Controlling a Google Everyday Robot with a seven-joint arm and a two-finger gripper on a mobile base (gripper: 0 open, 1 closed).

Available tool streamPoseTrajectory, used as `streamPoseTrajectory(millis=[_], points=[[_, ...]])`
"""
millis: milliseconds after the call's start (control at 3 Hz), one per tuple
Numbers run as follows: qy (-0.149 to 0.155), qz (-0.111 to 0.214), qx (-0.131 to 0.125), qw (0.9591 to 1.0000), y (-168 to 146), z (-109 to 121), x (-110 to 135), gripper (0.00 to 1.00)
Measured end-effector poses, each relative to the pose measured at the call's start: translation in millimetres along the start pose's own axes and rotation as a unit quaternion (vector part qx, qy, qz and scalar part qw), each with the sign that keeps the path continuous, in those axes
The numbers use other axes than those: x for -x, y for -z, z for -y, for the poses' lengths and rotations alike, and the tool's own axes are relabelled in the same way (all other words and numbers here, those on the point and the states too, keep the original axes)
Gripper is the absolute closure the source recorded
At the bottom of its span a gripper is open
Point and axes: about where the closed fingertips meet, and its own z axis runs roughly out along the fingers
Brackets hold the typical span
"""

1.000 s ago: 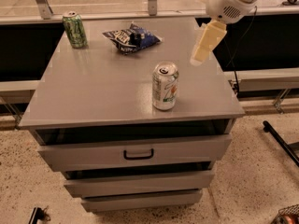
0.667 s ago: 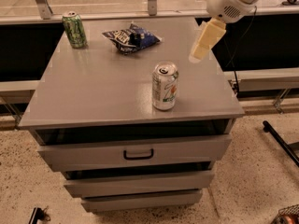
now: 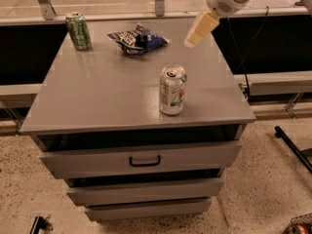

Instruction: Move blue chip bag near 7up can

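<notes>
The blue chip bag (image 3: 138, 39) lies flat at the back middle of the grey cabinet top (image 3: 97, 91). The 7up can (image 3: 172, 90), silver-white with pale green lettering and an orange-red spot, stands upright near the front right. My gripper (image 3: 199, 29) hangs above the back right part of the top, to the right of the bag and behind the can, touching neither. It holds nothing that I can see.
An all-green can (image 3: 78, 31) stands at the back left corner. The cabinet has drawers below (image 3: 144, 161). A window rail (image 3: 122, 16) runs behind the top. A dark bar (image 3: 292, 147) lies on the speckled floor at the right.
My gripper has moved left, closer to the chip bag. The bag and both cans have not moved.
</notes>
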Motion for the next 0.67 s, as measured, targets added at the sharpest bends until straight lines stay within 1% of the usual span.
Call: streamPoseTrajectory(millis=[333,667], points=[[-0.018,0.012,-0.022,0.9995,-49.2,26.0,10.8,0.00],[-0.033,0.030,-0.017,0.9989,-97.4,33.6,25.0,0.00]])
